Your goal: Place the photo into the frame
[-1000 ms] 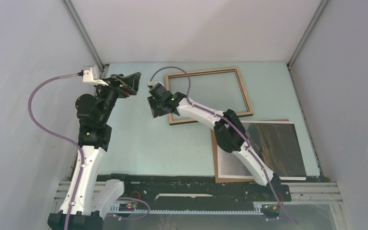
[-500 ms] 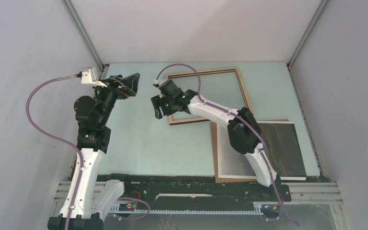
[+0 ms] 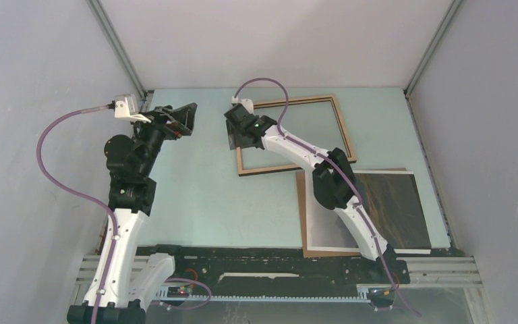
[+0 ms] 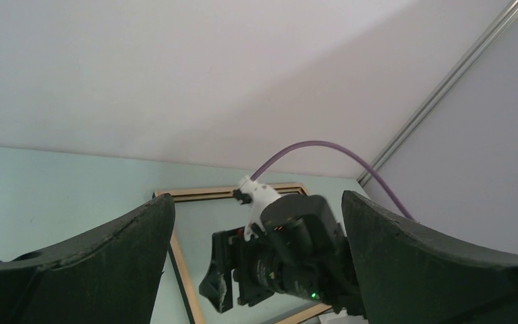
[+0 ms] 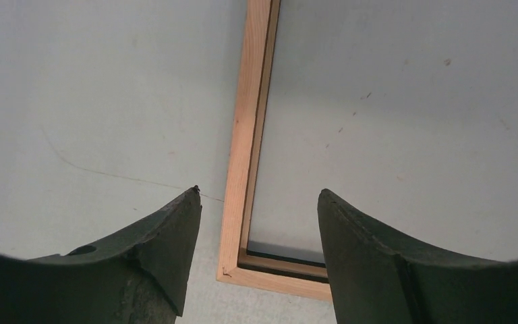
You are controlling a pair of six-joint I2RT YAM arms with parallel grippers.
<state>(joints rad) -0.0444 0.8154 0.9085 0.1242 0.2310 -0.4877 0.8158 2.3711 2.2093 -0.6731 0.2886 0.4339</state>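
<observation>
The frame (image 3: 342, 129) lies flat at the back of the table, its light wood rim up around a clear pane. My right gripper (image 3: 236, 138) hovers open over the frame's left rim (image 5: 246, 135), near a corner, with nothing between its fingers. The photo (image 3: 394, 209), a dark mountain landscape with a white border, lies at the right front, partly under the right arm. My left gripper (image 3: 185, 118) hangs open and empty in the air left of the frame. In the left wrist view, the open left gripper (image 4: 256, 197) faces the right gripper (image 4: 276, 263) and the frame (image 4: 183, 283).
A plain brown backing board (image 3: 301, 216) lies under the photo, its edge showing on the left. Grey walls close in the table on three sides. A black rail (image 3: 270, 260) runs along the near edge by the arm bases.
My right gripper has moved toward the far side along the frame's left rim and its jaws have spread wider. The left arm has stayed still.
</observation>
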